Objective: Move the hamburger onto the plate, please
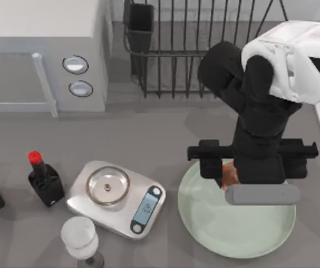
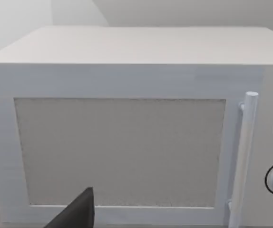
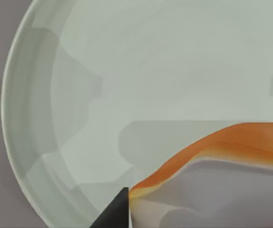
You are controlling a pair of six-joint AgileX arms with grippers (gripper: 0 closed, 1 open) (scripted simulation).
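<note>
The hamburger (image 1: 229,174) shows as a small orange-brown sliver over the far part of the plate (image 1: 204,215), tucked under my right tool (image 1: 243,177). In the right wrist view its orange edge (image 3: 212,142) sits close against the tool above the pale green plate (image 3: 79,95); whether the tool is clenched on it or released, I cannot tell, nor whether the hamburger touches the plate. The plate lies on the grey worktop (image 1: 149,134). Just left of the plate stands a silver scale (image 1: 116,198), with a clear glass (image 1: 81,239) near it and a red-capped dark bottle (image 1: 44,180) further left. Behind the plate is a black wire rack (image 1: 171,50), and far left of that a white microwave (image 1: 37,50). My left tool (image 2: 77,213) faces the microwave door (image 2: 120,152); its state I cannot tell.
</note>
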